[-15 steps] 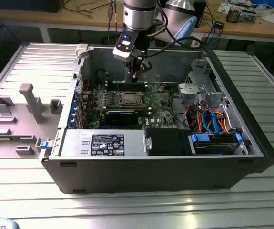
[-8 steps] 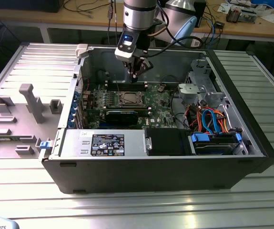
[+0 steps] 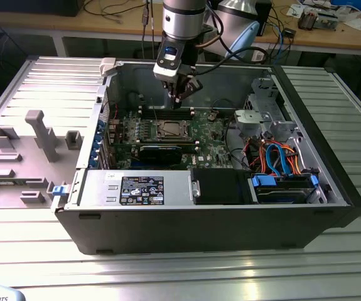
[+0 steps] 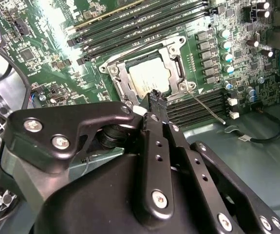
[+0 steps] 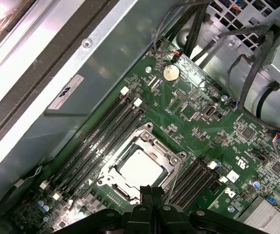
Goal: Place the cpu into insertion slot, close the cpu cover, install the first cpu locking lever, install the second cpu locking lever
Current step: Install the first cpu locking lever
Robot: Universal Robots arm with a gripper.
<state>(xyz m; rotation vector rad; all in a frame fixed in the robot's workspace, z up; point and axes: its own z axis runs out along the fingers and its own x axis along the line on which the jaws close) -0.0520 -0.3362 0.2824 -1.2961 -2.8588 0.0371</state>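
The cpu (image 4: 148, 78) lies flat in the insertion slot (image 4: 111, 69), with its silver-grey top facing up. It is slightly oblong, so two sides are a bit longer than the others, and in both wrist views its edges run slanted. The cpu cover (image 4: 121, 87) is down flat around it, and the chip shows through the window (image 5: 139, 168). In the second wrist view a thin wire lever (image 4: 205, 105) sticks out from one corner of the slot and runs over the long dark memory slots (image 4: 198, 109); I cannot tell if it is hooked down. More memory slots (image 5: 105, 131) run along the other side of the slot, in the same slanted line as its edges. The gripper (image 4: 157, 97) hangs over the green motherboard (image 5: 203, 97), close to one edge of the slot. Its black fingers (image 5: 146, 192) are pressed together with nothing between them. In the exterior view the gripper (image 3: 180, 97) points down into an open computer case (image 3: 199, 226), above the far side of the slot. A round silver battery (image 5: 169, 73) sits further along the board. Blue and orange cables (image 3: 280, 157) lie in the case toward the exterior view's right. The case rests on a grey ribbed metal bench (image 3: 230, 269). Grey block shapes (image 3: 42, 135) stand on the bench at the exterior view's left. Behind it is a wooden table (image 3: 105, 19) with wires on it.
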